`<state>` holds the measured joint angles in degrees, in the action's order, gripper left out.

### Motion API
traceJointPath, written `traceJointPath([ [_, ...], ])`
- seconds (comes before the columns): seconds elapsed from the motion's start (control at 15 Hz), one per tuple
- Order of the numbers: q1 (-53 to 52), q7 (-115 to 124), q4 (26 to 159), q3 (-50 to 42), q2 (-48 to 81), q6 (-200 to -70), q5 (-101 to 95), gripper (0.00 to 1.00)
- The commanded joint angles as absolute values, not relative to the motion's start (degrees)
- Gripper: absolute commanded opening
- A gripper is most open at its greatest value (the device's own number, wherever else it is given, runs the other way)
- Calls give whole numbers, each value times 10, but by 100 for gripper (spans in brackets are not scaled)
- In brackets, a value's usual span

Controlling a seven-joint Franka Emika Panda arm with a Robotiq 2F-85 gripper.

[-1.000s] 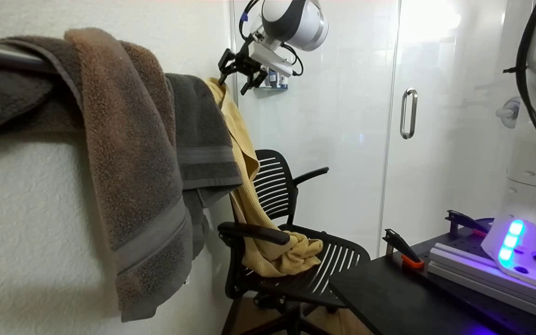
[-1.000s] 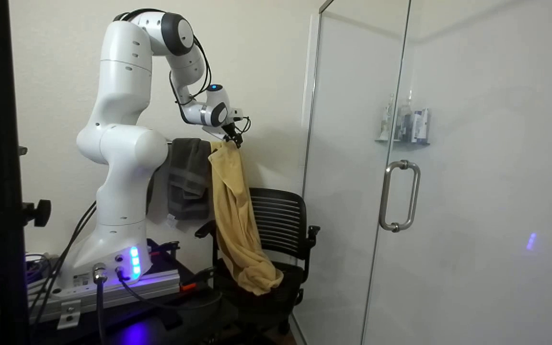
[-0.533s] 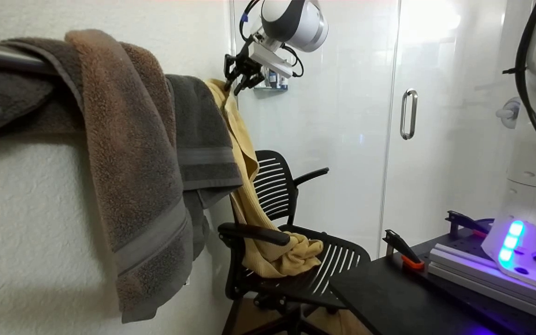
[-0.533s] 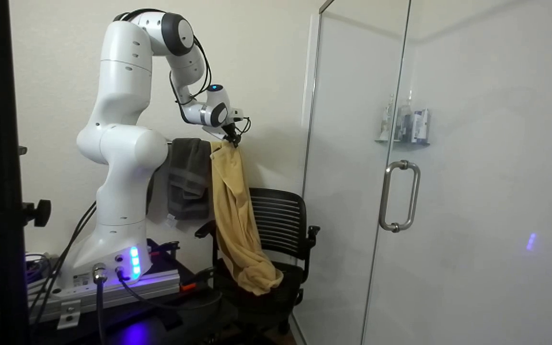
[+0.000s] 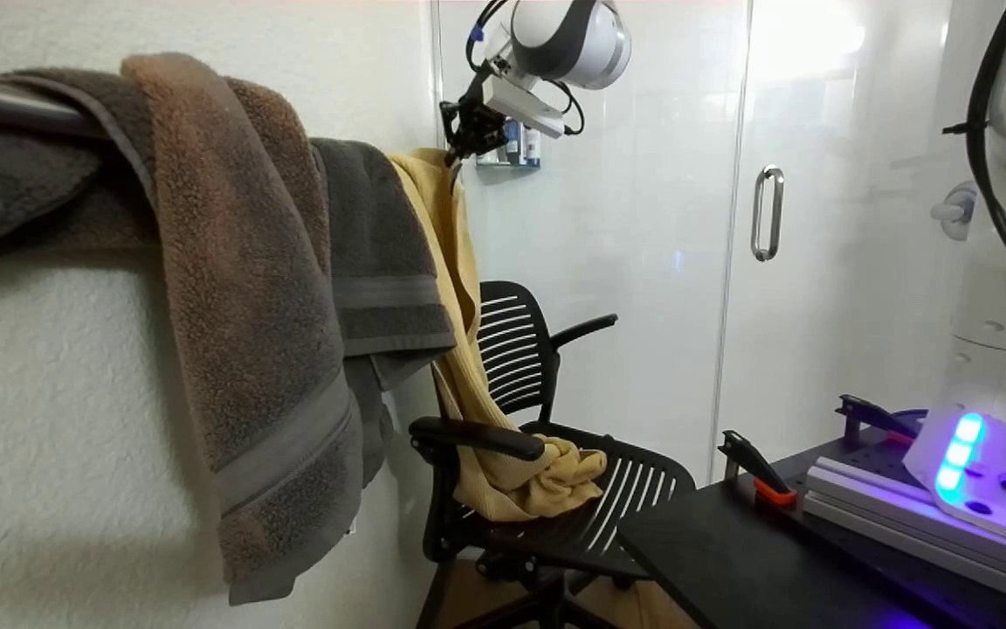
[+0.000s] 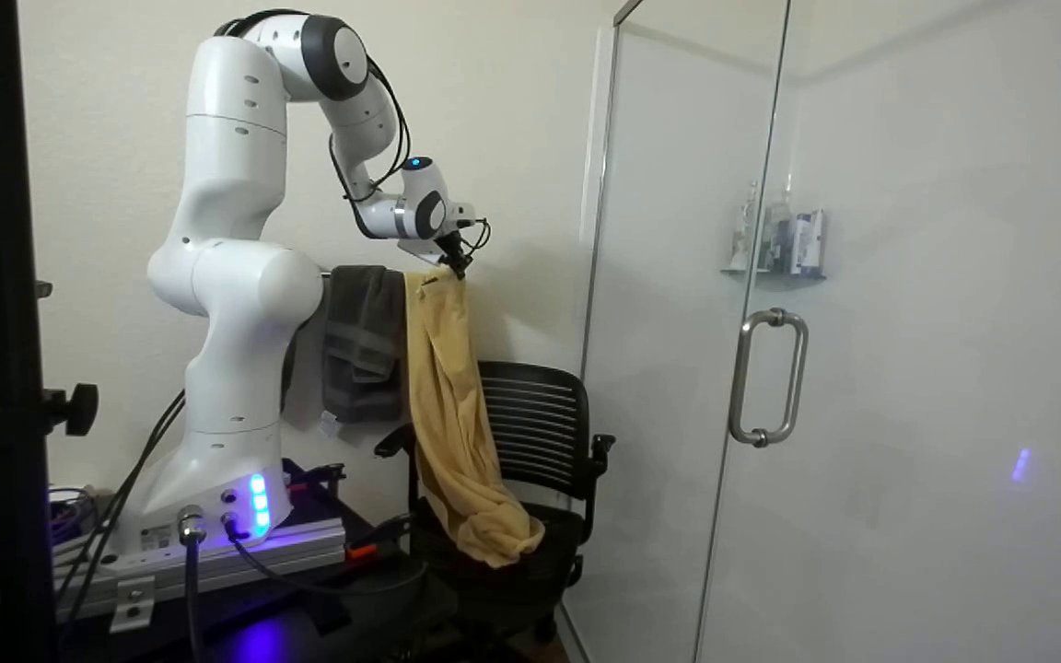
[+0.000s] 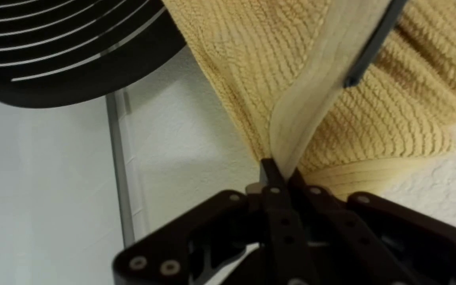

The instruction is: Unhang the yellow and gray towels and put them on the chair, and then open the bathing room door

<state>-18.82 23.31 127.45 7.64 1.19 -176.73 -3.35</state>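
The yellow towel hangs from the upper level of the rail, and its lower end lies bunched on the seat of the black chair. My gripper is shut on a pale hem of this towel near its top, as the wrist view shows. In an exterior view the gripper sits at the towel's upper edge. Beside the yellow towel hangs the gray towel, still over the rail. The bathing room door, glossy with a silver handle, stands shut in both exterior views.
A larger brown towel hangs over the metal rail nearer that camera. The chair armrest is beside the towel. A black table with clamps carries the arm's base. Bottles stand on a shelf behind the glass.
The gripper's fingers were apart a second ago and have come together on the towel's edge. The arm has moved slightly, staying at about the same height.
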Motion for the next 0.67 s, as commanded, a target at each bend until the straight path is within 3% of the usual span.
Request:
traceJointPath([
  [0.0,-156,335,1323,37,-102,-1678,-197,1],
  [0.27,-100,501,1318,101,-226,-1508,-388,1],
  [0.6,-68,551,1327,188,-333,-1318,-390,1],
])
